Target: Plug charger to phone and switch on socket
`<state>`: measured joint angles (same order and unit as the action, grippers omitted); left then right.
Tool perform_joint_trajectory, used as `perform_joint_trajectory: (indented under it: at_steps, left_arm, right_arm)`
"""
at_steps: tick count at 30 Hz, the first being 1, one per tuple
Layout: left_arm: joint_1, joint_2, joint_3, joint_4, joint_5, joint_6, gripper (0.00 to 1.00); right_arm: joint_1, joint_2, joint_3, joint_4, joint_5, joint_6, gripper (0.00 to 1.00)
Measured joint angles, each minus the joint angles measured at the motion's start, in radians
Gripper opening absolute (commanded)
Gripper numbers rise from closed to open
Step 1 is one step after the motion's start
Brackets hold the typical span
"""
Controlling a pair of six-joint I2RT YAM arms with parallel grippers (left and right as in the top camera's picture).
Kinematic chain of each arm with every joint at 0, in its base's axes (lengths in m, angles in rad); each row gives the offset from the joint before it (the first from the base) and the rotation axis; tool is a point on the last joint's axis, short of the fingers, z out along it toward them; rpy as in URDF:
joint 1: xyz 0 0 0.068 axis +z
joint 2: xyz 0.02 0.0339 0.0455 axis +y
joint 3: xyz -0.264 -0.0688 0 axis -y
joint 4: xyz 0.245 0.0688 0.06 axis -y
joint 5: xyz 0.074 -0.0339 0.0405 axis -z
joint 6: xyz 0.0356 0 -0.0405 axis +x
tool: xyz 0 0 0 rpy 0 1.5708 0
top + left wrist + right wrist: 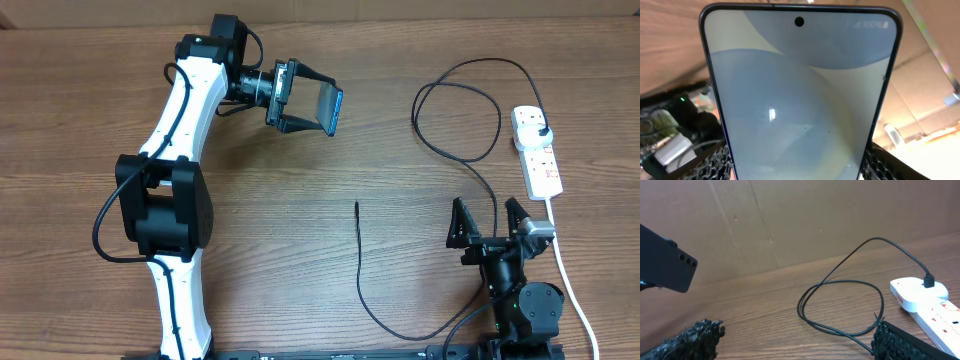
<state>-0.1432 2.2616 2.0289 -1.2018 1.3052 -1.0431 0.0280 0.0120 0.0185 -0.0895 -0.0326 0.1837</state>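
1. Receptacle: the socket (537, 152), a white power strip, lies at the right edge of the overhead frame, flat on the wooden worktop (400, 290). A black plug (540, 127) is seated in the outlet at its upper end. The other outlets visible in the right wrist view stand open. The strip carries reddish switch marks, but the switch position cannot be read.
2. A white cord (570, 280) leaves the lower end of the socket and runs to the bottom right of the frame.
3. Charger (470, 110): a thin black cable rises from the plug, arcs up and left, and forms a loose loop in the upper right. It then drops past the right tool to the bottom edge and curves back up.
4. Its connector tip (357, 206) lies free on the worktop at centre frame, well apart from the phone.
5. Phone (331, 109): it is held off the worktop, upper centre-left of the overhead frame. The screen is lit pale blue-grey, with a punch-hole lens at the top and a "100%" reading at the top right. The right wrist view shows its dark back with three small lenses.
6. Left tool (318, 108): clenched on the phone, one finger against each long edge.
7. Right tool (491, 222): released and empty, fingers spread, lower right of the frame. Seen from overhead, the cable passes between the fingers. Contact cannot be determined.
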Motion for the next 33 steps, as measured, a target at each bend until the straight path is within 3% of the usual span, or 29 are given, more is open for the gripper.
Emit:
perform_joint_trajectory:
  at_steps: [8,25,33]
  left_arm:
    - [0.000,0.000,0.000,0.000,-0.185,0.000,0.04]
    - [-0.005,0.000,0.001,-0.097,-0.743,0.000,0.04]
    - [-0.061,0.000,0.001,-0.111,-0.881,0.000,0.04]
  right_arm:
    - [0.000,0.000,0.000,-0.001,0.000,0.000,1.00]
    - [0.000,0.000,0.000,-0.001,0.000,-0.001,1.00]
    - [0.000,0.000,0.000,0.000,0.000,0.000,1.00]
